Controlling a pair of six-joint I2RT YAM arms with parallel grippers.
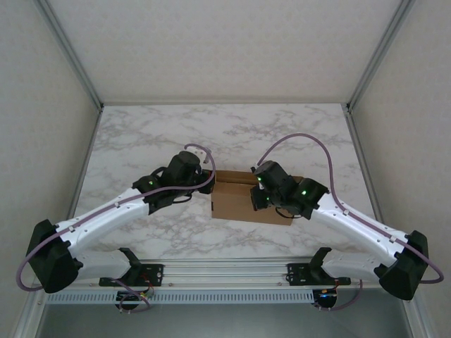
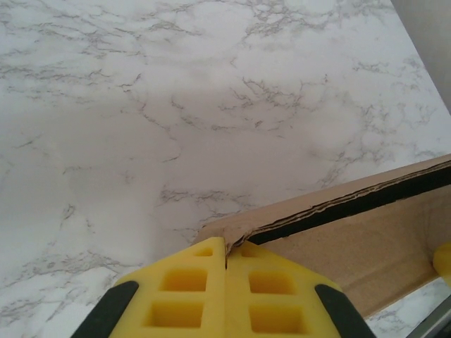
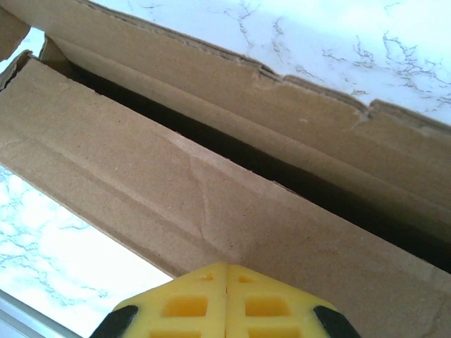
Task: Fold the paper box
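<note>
Box (image 1: pixel 236 204) stands partly folded at table (image 1: pixel 141 141) centre, slightly toward the near edge. Left gripper (image 2: pixel 225 243), left of table centre: fingers pressed together, tips at the box's wall corner. Right gripper (image 3: pixel 225 267), right of centre: fingers pressed together, tips against a cardboard panel. A dark gap shows between two box panels.

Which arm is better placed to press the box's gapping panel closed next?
Right, likely. The right gripper, shut, rests on the paper box panel beside the dark gap. The left gripper, shut, sits at a corner edge.
</note>
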